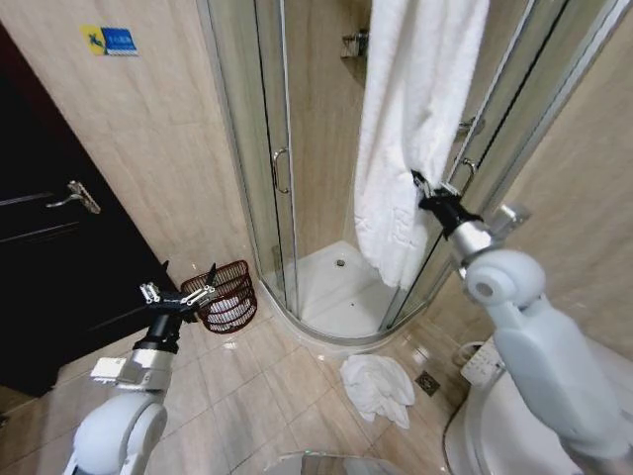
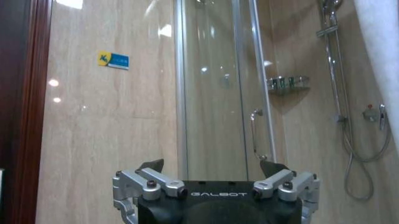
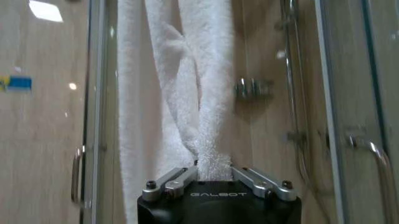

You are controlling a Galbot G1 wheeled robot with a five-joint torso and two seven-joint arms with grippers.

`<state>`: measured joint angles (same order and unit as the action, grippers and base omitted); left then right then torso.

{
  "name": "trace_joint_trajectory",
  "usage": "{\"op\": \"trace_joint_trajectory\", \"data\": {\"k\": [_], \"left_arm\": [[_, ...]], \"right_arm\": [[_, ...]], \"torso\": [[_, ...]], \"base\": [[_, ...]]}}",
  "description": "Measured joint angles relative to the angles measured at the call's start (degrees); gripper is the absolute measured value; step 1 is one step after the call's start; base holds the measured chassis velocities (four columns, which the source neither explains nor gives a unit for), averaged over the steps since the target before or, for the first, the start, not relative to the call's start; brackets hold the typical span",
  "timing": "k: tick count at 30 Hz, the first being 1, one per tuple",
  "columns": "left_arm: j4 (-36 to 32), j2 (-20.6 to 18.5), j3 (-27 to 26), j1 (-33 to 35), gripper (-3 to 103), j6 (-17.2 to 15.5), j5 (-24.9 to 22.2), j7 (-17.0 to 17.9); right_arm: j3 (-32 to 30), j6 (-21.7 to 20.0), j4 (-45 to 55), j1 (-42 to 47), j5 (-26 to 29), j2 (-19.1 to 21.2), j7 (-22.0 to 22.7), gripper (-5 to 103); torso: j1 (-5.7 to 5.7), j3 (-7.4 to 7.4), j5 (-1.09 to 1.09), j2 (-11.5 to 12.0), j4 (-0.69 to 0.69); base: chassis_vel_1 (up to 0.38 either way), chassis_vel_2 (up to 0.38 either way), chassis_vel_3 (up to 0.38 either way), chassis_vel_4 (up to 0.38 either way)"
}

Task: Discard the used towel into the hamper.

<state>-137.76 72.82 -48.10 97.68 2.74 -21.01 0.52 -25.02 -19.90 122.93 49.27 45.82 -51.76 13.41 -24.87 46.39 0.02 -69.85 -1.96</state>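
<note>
The towel [image 1: 410,129] hangs over the shower door at 1 o'clock. The right gripper [image 1: 420,190] is clenched on a fold at its edge, probably to pull it free. The hamper [image 1: 225,294] sits on the floor at 9 o'clock, well apart. The left gripper [image 1: 180,294], jaws released, hovers beside the hamper.

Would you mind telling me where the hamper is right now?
In the head view the hamper sits on the tiled floor on the robot's left, against the wall beside the shower door, just beyond the open left end effector.
</note>
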Motion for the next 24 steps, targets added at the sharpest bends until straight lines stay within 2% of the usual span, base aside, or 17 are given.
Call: {"op": "trace_joint_trajectory", "data": {"k": [6, 17, 24], "left_arm": [[-0.21, 0.01, 1.11, -0.61, 100, -0.08, 0.25, -0.01], [-0.39, -0.14, 1.15, -0.44, 100, 0.12, 0.0, 0.04], [0.29, -0.33, 1.85, -0.61, 100, 0.15, -0.89, 0.16]], "right_arm": [[-0.79, 0.49, 3.53, 5.86, -1.34, -1.89, 1.49, 7], [-4.48, 0.85, 9.3, 16.0, -5.59, -6.21, 0.96, 7], [-4.8, 2.26, 14.32, 27.4, -12.01, -12.59, -0.41, 7]], "torso": [[0.0, 0.0, -0.01, 0.0, -0.01], [0.0, 0.0, -0.03, 0.0, -0.01], [0.0, -0.01, -0.03, 0.0, 0.0]], "base": [[0.0, 0.0, 0.0, 0.0], [0.0, 0.0, 0.0, 0.0], [0.0, 0.0, 0.0, 0.0]]}}
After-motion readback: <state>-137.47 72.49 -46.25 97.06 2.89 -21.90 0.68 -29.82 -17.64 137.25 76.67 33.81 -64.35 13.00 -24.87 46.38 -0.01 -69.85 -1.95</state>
